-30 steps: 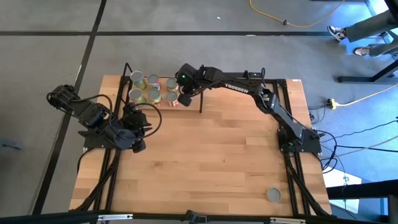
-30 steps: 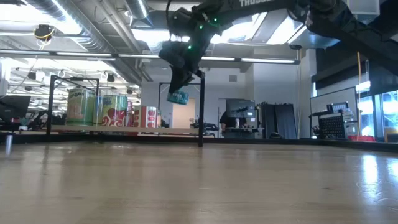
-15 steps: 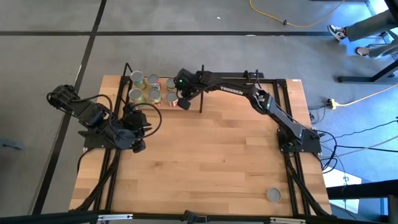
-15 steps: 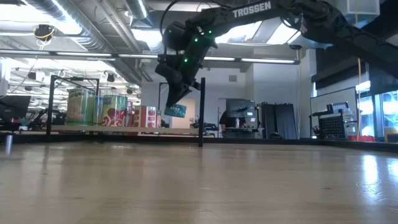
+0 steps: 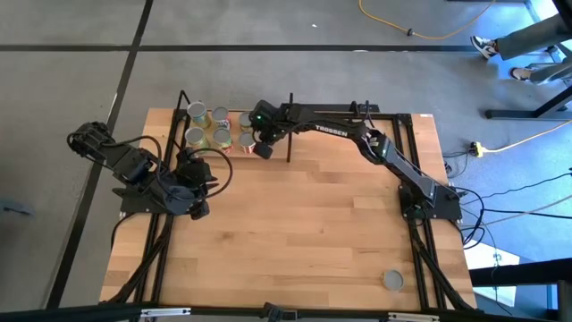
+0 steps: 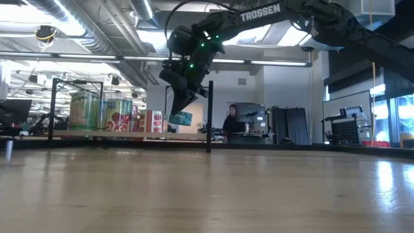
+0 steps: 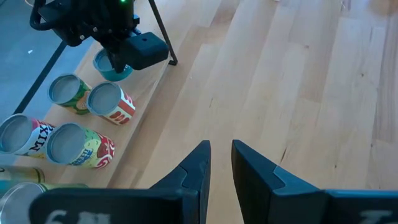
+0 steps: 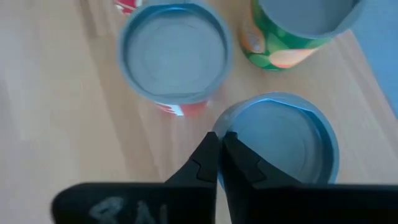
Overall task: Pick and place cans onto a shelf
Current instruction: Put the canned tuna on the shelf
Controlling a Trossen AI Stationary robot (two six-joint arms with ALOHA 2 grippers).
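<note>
At the back-left corner of your table [image 5: 295,233], the shelf [image 5: 234,150] already carries a cluster of cans [image 5: 207,127] in two rows, standing upright on the light plank between thin black rods.

Your right gripper [image 6: 179,111] is stretched across to the shelf's right end and hangs just over the plank. From its wrist camera you see the two fingers [image 8: 208,163] pressed almost together, pinching the rim of a teal can [image 8: 283,146]. From table height the same teal can [image 6: 182,118] hangs from the fingertips, tilted, its base near the shelf surface; you cannot tell whether it touches the plank. From the left wrist camera it shows as a teal round partly hidden under the gripper's black body.

Just beside the held can stands a red-labelled can [image 8: 174,56], and past that a green can with orange markings [image 8: 298,31]. Both stand upright.

Your left gripper [image 7: 219,163] waits at the left side of the table, close in front of the shelf's left end, with a narrow gap between its fingers and nothing between them.

One more can [image 5: 392,280] stands alone near the front-right corner of the table, far from either gripper.

A person [image 6: 231,122] shows in the room behind the table.
</note>
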